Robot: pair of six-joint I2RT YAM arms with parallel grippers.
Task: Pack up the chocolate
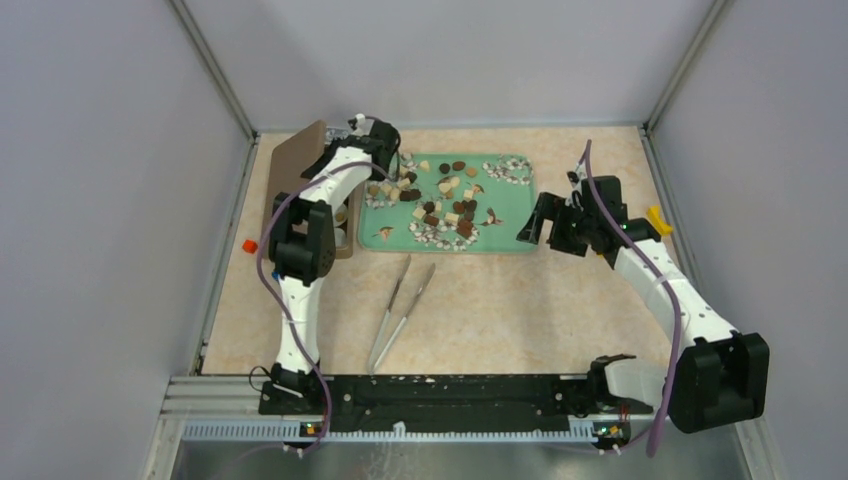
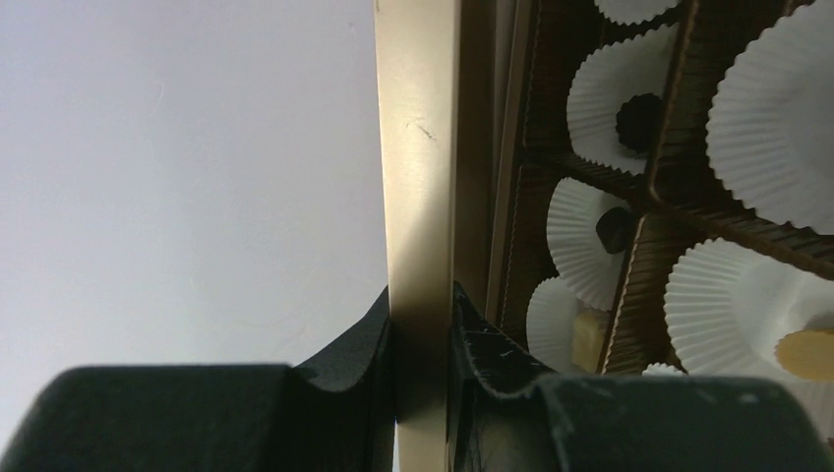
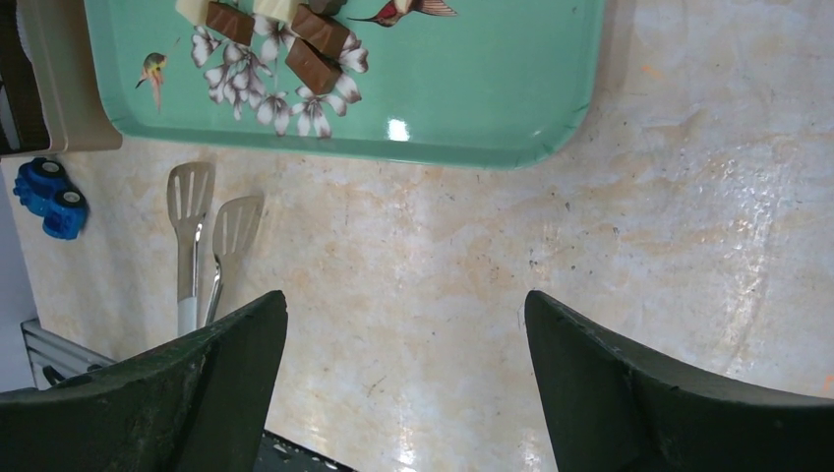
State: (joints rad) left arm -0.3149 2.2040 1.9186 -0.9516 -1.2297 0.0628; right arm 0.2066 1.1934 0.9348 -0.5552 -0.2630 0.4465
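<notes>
The chocolate (image 1: 445, 205) has no common heading. The pieces lie scattered every which way on the green tray (image 1: 510, 215), and the scatter as a whole runs along the tray's length, left to right in my top view. From above I see dark rounds and cream squares, thickest toward the tray's left and near edge.

The right wrist view gives more shape. Two brown oblong pieces (image 3: 315, 59) lie on the tray (image 3: 492, 79) with their long sides slanting across the printed flowers, a pale piece just beside them.

The left wrist camera shows chocolate in the box (image 2: 679, 147). A dark round (image 2: 639, 120) sits in one white paper cup (image 2: 777, 98), another dark piece in the cup below, and cream pieces sit lower down. From above the left arm hides most of the box (image 1: 345, 235).

My left tool (image 2: 423, 315) is pinched narrow on the edge of the thin gold lid (image 2: 418, 147), which stands upright between the fingers. In the top view that tool (image 1: 375, 135) is at the far left corner of the tray, beside the raised lid (image 1: 298, 160).

My right tool (image 3: 405, 300) stands wide and holds nothing, over bare counter (image 3: 639, 246). From above it (image 1: 545, 228) is just off the tray's right end. The tongs (image 1: 400, 305) lie on the counter near the tray, tips toward it.
</notes>
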